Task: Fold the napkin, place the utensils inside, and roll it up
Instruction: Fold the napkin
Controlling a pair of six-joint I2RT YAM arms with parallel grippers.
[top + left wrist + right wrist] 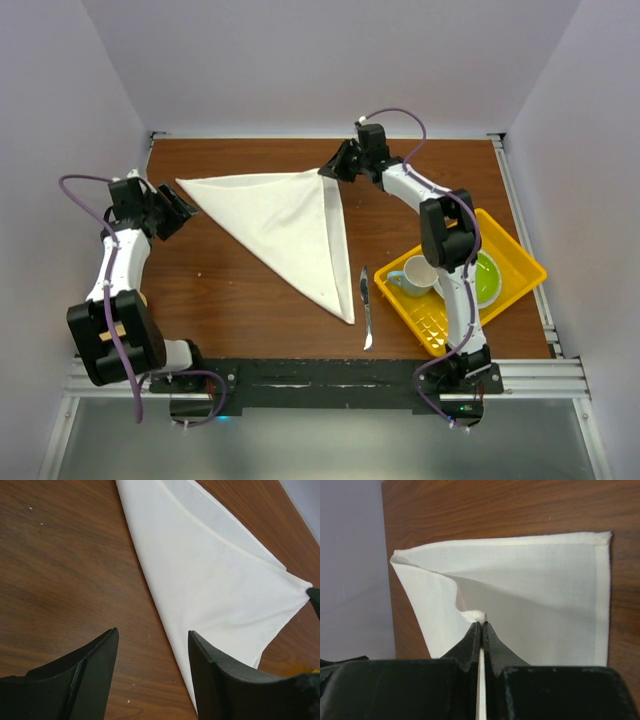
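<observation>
Two robot arms rise from a black rail [330,378] at the near edge of a brown wooden table [230,290], reaching out to opposite ends of a white napkin [290,225] folded into a triangle. The napkin lies flat across the middle of the table, its long edge running diagonally from the far left corner to the point nearest the rail. At the far right corner the right gripper [482,624] has its jaws pressed together on the cloth, pinching a small bunch of fabric, and the napkin rises in a soft ridge toward the fingertips. At the left corner the left gripper [153,632] stands with its jaws well apart over bare wood, holding nothing; the napkin's edge runs beneath its right-hand finger, though the views do not settle whether the finger touches the cloth. A silver table knife [366,305] lies on the bare table just beside the napkin's near point, between the cloth and a yellow tray [428,318]. The tray sits at an angle on the right side of the table and holds a pale cup [415,275] and a green bowl [485,278], partly hidden by the right arm.
</observation>
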